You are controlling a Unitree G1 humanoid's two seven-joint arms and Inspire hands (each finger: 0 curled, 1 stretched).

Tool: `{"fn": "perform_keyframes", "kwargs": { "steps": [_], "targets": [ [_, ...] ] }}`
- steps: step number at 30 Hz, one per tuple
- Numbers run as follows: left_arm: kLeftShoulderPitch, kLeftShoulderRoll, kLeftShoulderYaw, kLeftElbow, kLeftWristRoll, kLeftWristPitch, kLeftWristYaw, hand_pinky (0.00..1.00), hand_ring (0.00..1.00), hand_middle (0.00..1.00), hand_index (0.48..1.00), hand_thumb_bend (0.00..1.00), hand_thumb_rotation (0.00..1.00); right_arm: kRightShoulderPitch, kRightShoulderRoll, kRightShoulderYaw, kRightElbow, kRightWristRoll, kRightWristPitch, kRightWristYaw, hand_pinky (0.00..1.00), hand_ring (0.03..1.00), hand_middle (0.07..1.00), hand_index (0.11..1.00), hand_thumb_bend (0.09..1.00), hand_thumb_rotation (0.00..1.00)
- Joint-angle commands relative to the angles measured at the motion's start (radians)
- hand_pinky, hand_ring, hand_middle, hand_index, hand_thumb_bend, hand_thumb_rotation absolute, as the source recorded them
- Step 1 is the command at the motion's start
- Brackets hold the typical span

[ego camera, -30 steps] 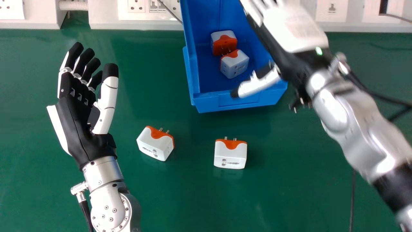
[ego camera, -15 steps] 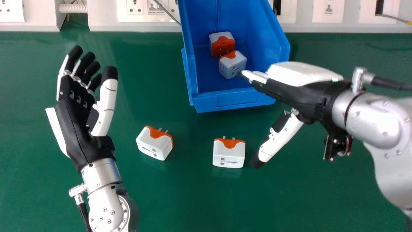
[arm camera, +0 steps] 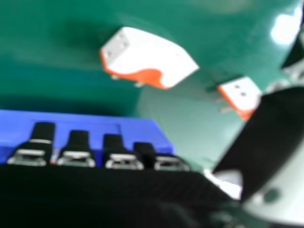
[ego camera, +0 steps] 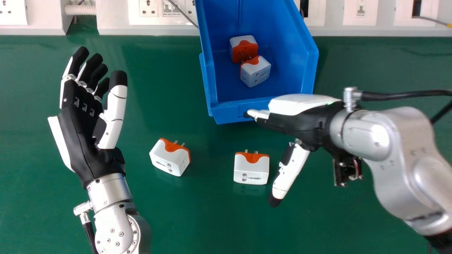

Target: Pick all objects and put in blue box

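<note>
My right hand (ego camera: 296, 116) is open and empty above the blue box's front right edge, its thumb stretched down just right of the nearer adapter. In the right hand view my right hand (arm camera: 76, 147) shows straight fingers over the box's rim (arm camera: 95, 126). A white and orange adapter (ego camera: 251, 168) lies below the blue box (ego camera: 226, 112); another adapter (ego camera: 170, 157) rests farther left. Inside the box sit an adapter (ego camera: 243, 48) and a second box adapter (ego camera: 255, 71), close together. My left hand (ego camera: 88, 134) hovers open and empty at the left.
Along the back of the green table (ego camera: 212, 218) runs a white panel of sockets (ego camera: 148, 8). A thin dark cable (ego camera: 182, 12) hangs beside the box's back left. A thick black cable (ego camera: 402, 95) trails from my right wrist.
My right hand has swung from over the box down toward the front, turning palm down, then shifted a little left. Its thumb came down beside the right adapter. The left hand has barely moved.
</note>
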Motion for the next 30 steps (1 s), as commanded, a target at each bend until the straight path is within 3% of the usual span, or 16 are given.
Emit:
{"fn": "perform_keyframes", "kwargs": {
  "steps": [1,5,10,16,22,30],
  "targets": [
    [0.000,0.010,-0.004,-0.012,-0.005,-0.020,-0.014,0.80,0.82,0.80,0.811,0.70,0.41,-0.058,0.020,0.007,0.040,-0.016,-0.026,-0.004,0.88,0.954,0.974,0.992,1.000,0.33],
    [-0.004,0.009,-0.003,-0.009,-0.012,-0.023,-0.023,0.80,0.82,0.81,0.811,0.70,0.41,-0.073,0.048,0.016,0.097,-0.013,-0.043,-0.004,0.87,0.952,0.970,0.995,1.000,0.34],
    [-0.010,0.006,-0.002,-0.004,-0.008,-0.019,-0.018,0.81,0.82,0.81,0.811,0.70,0.41,-0.088,0.097,0.028,0.206,-0.008,-0.060,-0.030,0.87,0.948,0.968,0.997,1.000,0.34],
    [-0.013,0.005,0.002,-0.005,0.000,-0.017,-0.007,0.81,0.82,0.81,0.811,0.70,0.40,-0.102,0.142,0.043,0.354,-0.004,-0.124,-0.108,0.81,0.907,0.941,0.999,1.000,0.33],
    [-0.010,0.002,0.000,-0.009,-0.002,-0.021,-0.005,0.79,0.81,0.81,0.811,0.70,0.40,-0.090,0.154,0.062,0.462,-0.021,-0.233,-0.221,0.69,0.834,0.891,1.000,1.000,0.31],
    [-0.011,0.000,-0.001,-0.008,-0.002,-0.015,-0.003,0.78,0.81,0.81,0.811,0.70,0.40,-0.022,0.154,0.075,0.467,-0.046,-0.294,-0.343,0.79,0.896,0.936,0.985,1.000,0.31]
  ]
}}
